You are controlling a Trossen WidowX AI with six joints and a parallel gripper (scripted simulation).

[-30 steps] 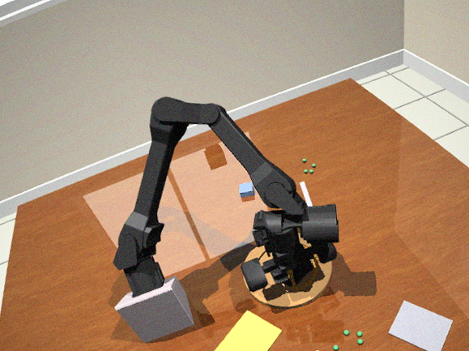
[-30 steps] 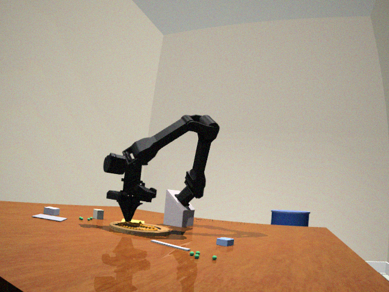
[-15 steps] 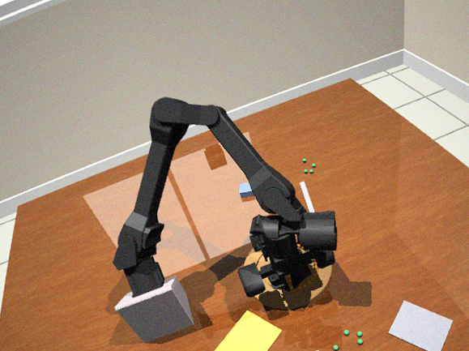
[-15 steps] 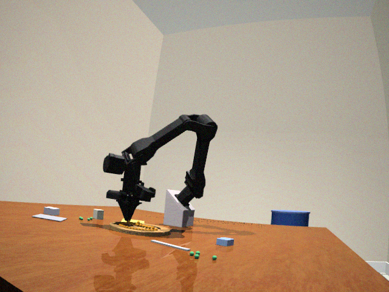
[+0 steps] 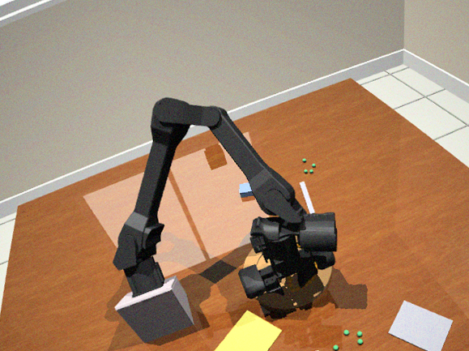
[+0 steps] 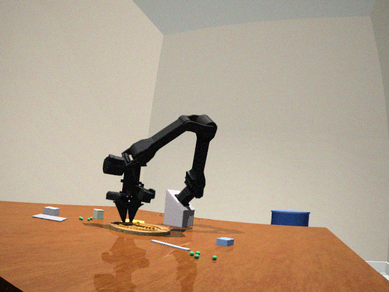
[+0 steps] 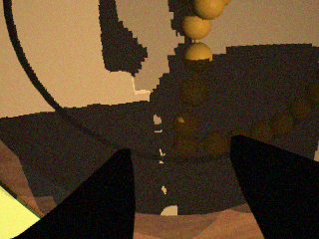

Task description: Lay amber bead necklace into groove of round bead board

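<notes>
The gripper (image 7: pixel 181 179) hangs just above the round bead board (image 6: pixel 140 229) with its jaws parted and nothing between them; the amber bead necklace (image 7: pixel 198 7) lies on the board's face ahead of the fingertips, one strand running away from them and a second, shadowed strand curving off to one side. The dark groove (image 7: pixel 27 74) arcs round from the left and passes right by the nearest beads, but the necklace appears to rest on the flat middle, not in the channel (my reading from the wrist view). The risk from here is that a regrasp pinches only one bead and drags the rest into a heap, or that lifting flicks the loose strand over the board's rim. Close below the fingertips sits a yellow sheet (image 5: pixel 246 340), and beyond the board lie a white strip (image 6: pixel 170 245), green beads (image 6: pixel 196 253) and a small blue block (image 6: pixel 225 241), none between gripper and groove.
</notes>
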